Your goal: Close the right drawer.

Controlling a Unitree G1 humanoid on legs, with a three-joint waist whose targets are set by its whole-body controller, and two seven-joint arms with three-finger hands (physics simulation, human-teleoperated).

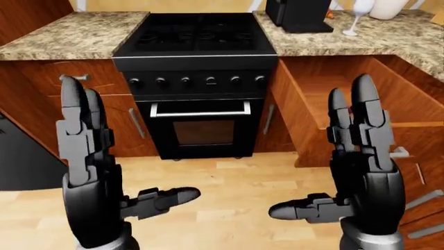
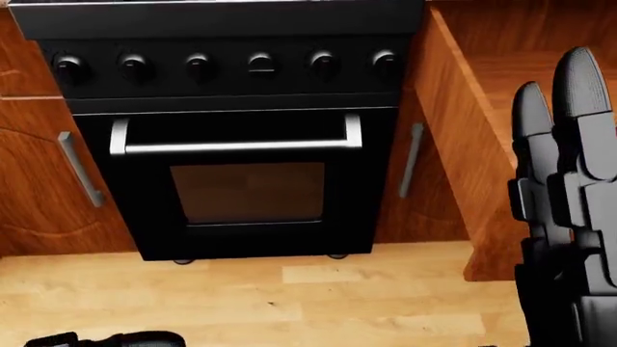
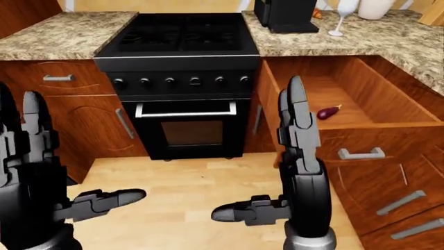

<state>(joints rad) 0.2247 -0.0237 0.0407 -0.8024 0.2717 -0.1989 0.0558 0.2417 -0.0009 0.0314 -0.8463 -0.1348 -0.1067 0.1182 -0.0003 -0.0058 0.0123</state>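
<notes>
Likely stiff on its slides, the open drawer (image 3: 360, 133) wants a push beside its handle (image 3: 362, 153); right hand (image 3: 295, 172) spread, empty.

Wooden right drawer (image 3: 360, 125) stands pulled fully open, seemingly holding a small eggplant (image 3: 327, 112).
</notes>
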